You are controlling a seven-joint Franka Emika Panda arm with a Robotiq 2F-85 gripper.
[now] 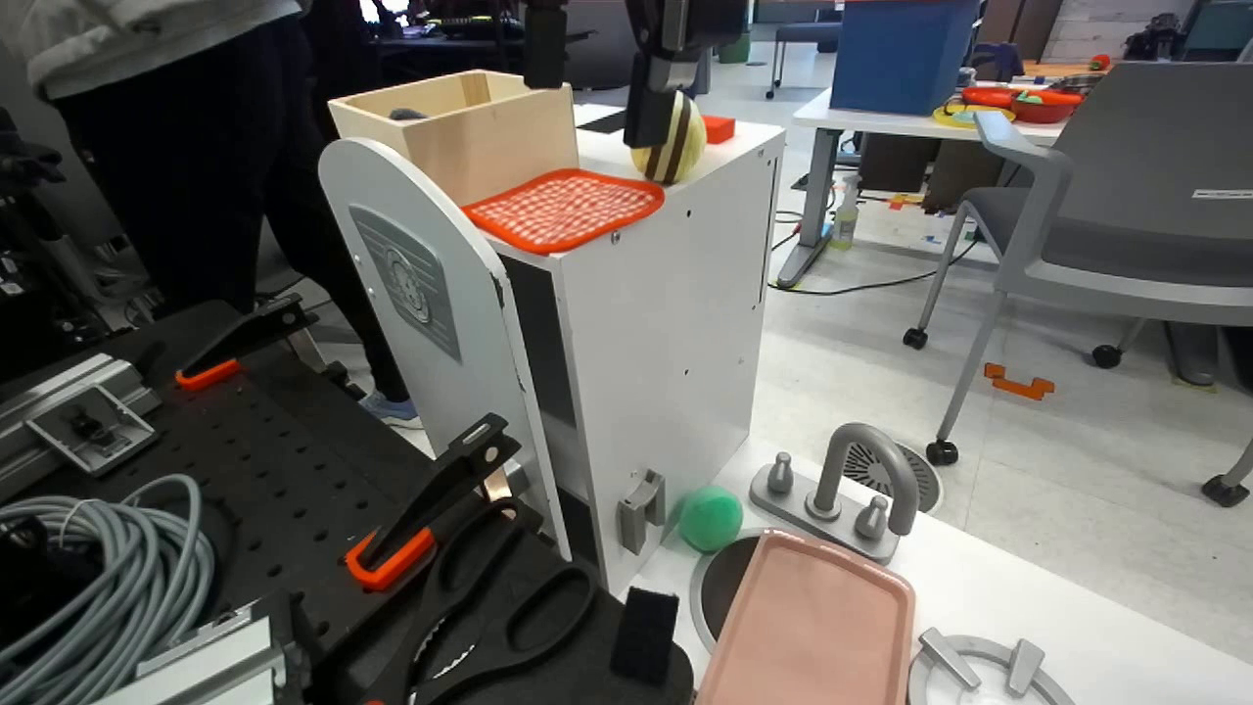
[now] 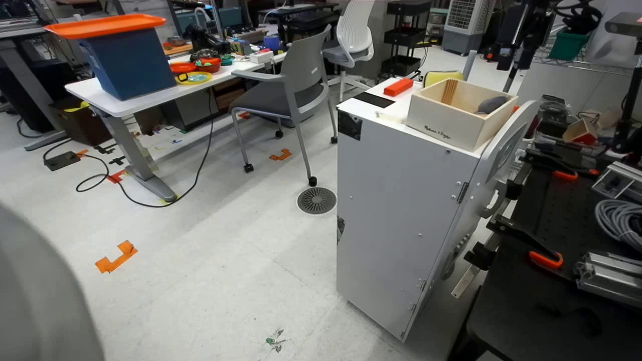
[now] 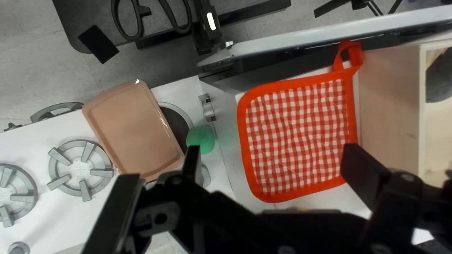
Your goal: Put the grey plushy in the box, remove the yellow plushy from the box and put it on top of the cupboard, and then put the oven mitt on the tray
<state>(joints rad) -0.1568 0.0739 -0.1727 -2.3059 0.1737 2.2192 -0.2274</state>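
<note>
Claw (image 1: 595, 116) spread wide, empty above cupboard (image 1: 666, 323), presumably ready for oven mitt (image 3: 300, 137) atop; yellow plushy (image 1: 687, 145) up there as asked; tray (image 3: 134, 130) low beside cupboard, likely target.

On your white cupboard (image 1: 675, 304) you have the box (image 1: 499, 147), the oven mitt (image 1: 568, 208) beside it, a red block (image 1: 719, 129) and, apparently, the yellow plushy (image 1: 690, 142); your lower counter (image 1: 1008, 597) carries the tray (image 1: 812, 627) and a green ball (image 1: 711, 519).
</note>
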